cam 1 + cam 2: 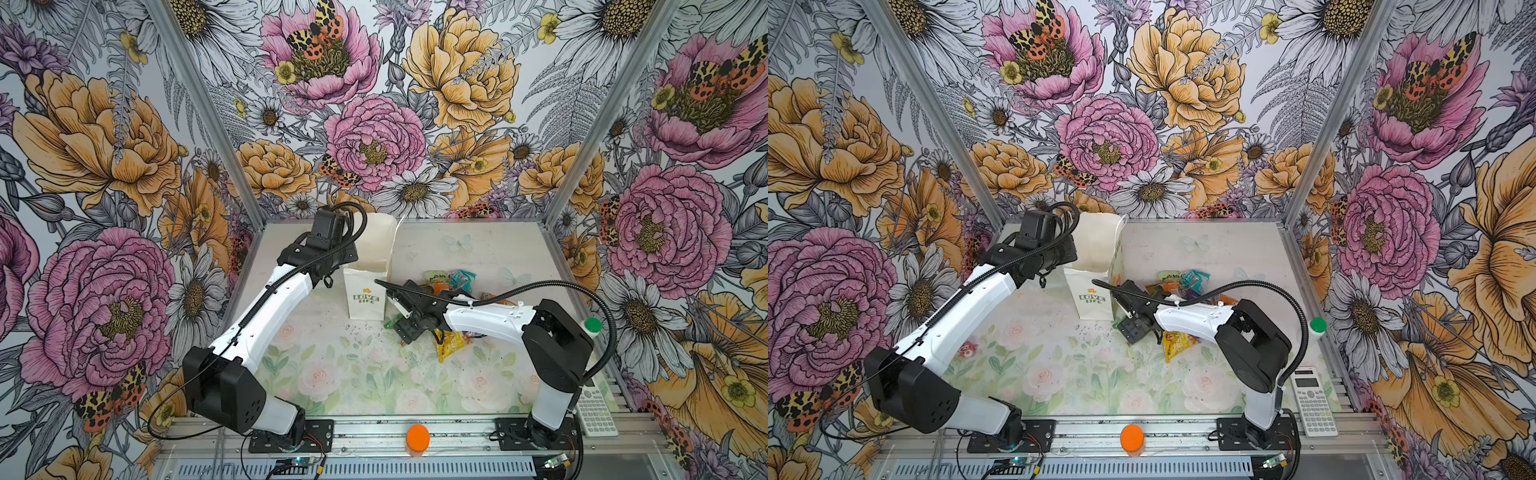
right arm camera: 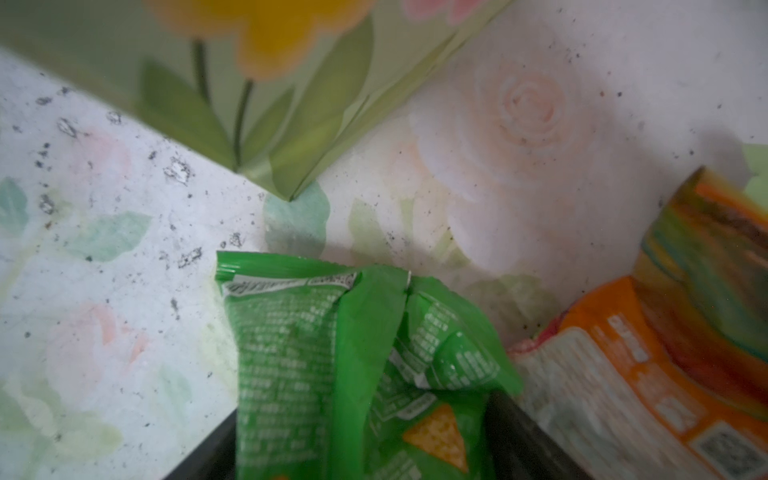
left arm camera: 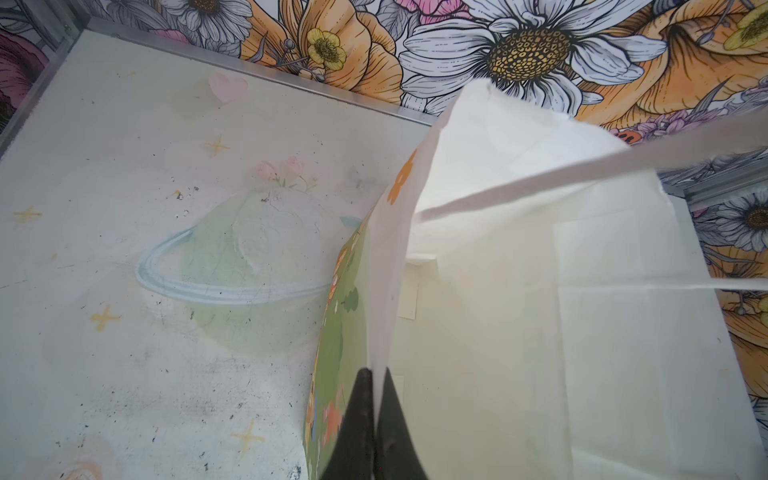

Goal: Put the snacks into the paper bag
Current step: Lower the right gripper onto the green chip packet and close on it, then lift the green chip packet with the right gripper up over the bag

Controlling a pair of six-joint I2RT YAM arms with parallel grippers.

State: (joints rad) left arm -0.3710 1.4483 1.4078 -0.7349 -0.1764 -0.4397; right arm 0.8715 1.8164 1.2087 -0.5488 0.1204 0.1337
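The paper bag stands upright mid-table with "LOVE LIFE" on its narrow side. My left gripper is shut on the bag's rim and holds the mouth wide. Beside the bag's lower corner, my right gripper is down at the mat. Its fingers are open on both sides of a crumpled green snack packet. That green packet peeks out under the wrist in a top view. More snacks lie behind the right arm, and a yellow packet lies under it.
An orange-and-white packet lies right beside the green one. A calculator and a green-capped bottle sit at the right edge. An orange-lidded jar stands on the front rail. A small red-and-white item lies by the left arm.
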